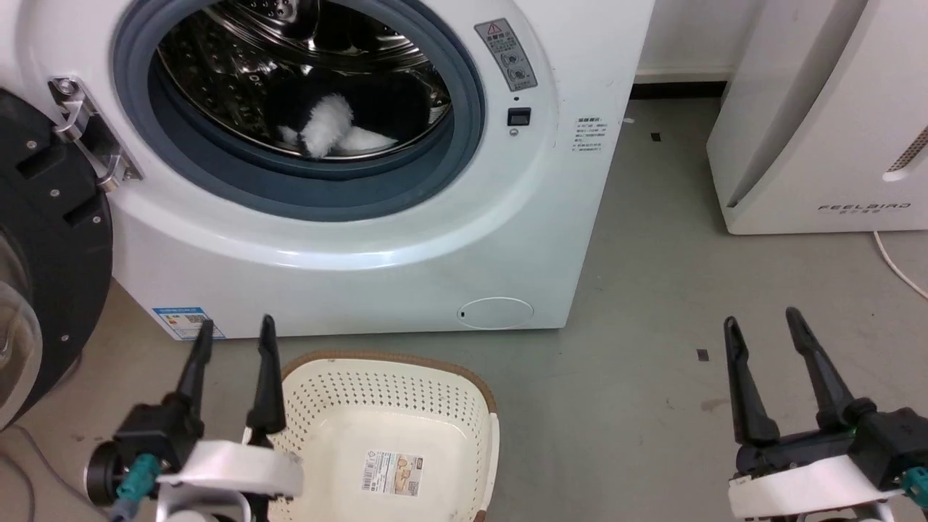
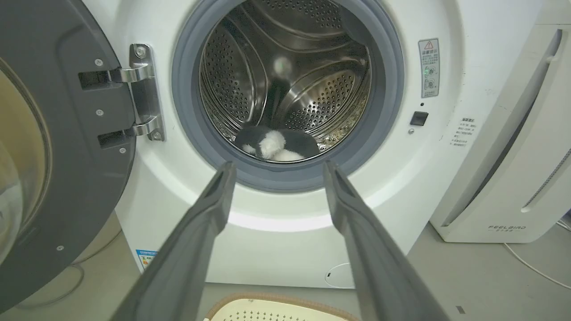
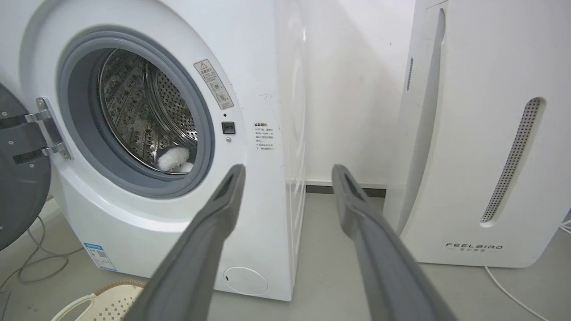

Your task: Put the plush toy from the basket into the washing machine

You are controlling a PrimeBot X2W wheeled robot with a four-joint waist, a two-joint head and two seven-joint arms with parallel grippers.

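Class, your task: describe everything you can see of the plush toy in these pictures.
The plush toy is fluffy fabric, black with white patches; one rounded white limb sticks up toward the opening. It lies slumped on the bottom of the steel drum of the washing machine, just behind the grey door seal, touching only the drum as far as can be seen. Which end is its head cannot be told.

— Where does the plush toy [image 1: 326, 127] lie?
— In the drum [image 1: 239, 65] of the washing machine [image 1: 348, 239], low, just behind the door seal [image 1: 290, 190]. The door [image 1: 43, 239] hangs swung out at the machine's left.
— And the basket [image 1: 391, 384]?
— On the floor [image 1: 652, 304] right before the machine, with the left gripper [image 1: 237, 322] at its left rim. The right gripper [image 1: 762, 319] hovers well to the right, over the floor; another appliance [image 1: 812, 130] stands right of the machine.
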